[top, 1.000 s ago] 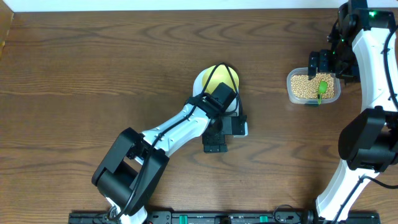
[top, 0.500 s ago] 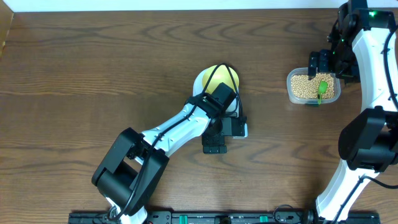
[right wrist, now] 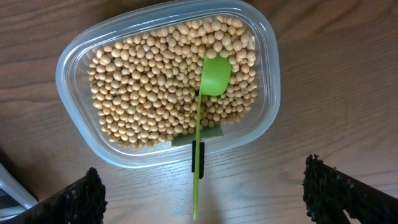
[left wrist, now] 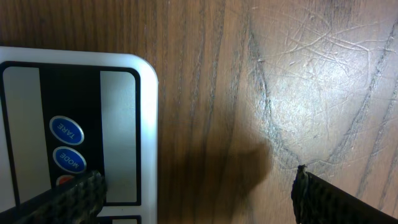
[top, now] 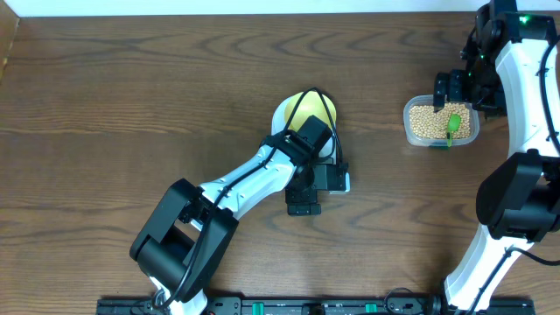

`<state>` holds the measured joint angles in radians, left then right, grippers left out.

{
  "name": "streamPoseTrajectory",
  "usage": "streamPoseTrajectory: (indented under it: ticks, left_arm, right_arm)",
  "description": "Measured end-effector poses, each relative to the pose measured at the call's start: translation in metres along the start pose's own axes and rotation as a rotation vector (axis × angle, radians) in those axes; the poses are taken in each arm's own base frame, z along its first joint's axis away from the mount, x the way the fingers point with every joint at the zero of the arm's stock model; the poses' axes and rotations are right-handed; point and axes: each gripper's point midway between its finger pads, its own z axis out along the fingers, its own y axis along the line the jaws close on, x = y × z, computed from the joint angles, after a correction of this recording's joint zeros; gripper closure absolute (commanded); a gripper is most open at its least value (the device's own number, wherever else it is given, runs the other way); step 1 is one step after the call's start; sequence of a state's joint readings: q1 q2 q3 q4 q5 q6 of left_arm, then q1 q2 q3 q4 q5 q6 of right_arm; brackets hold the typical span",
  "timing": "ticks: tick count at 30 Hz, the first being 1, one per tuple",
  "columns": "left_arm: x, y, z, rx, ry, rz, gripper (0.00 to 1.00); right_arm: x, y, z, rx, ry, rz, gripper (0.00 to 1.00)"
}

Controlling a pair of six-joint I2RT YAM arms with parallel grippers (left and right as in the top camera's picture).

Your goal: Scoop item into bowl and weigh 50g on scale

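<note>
The pale yellow bowl (top: 305, 108) sits on the white scale (top: 345, 181), partly covered by my left arm. My left gripper (top: 317, 182) is open at the scale's button end. In the left wrist view (left wrist: 199, 200) one finger lies over the scale's corner (left wrist: 121, 130) beside the blue TARE and MODE buttons, and the other is over bare wood. The tan beans (right wrist: 155, 87) fill a clear plastic container (right wrist: 78, 134) at the right (top: 440, 122). A green scoop (right wrist: 214, 74) rests in them, handle over the rim. My right gripper (right wrist: 202, 198) is open and empty above that handle, straddling it (top: 454, 90).
The wooden table's far edge meets a white wall at the top of the overhead view. The bases of both arms stand at the front edge. The container sits close to the right arm's links (top: 525, 96).
</note>
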<state>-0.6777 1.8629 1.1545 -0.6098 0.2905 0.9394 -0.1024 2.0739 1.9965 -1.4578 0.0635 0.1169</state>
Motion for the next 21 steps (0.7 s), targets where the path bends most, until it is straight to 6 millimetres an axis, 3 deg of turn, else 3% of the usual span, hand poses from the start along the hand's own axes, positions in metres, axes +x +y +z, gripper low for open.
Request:
streamPoseTrajectory:
  ticks: [21]
  left_arm:
    - [0.002, 0.0071, 0.0013, -0.024, 0.02, 0.0, 0.02]
  right_arm:
    - [0.0001, 0.0001, 0.0, 0.0, 0.0, 0.0, 0.01]
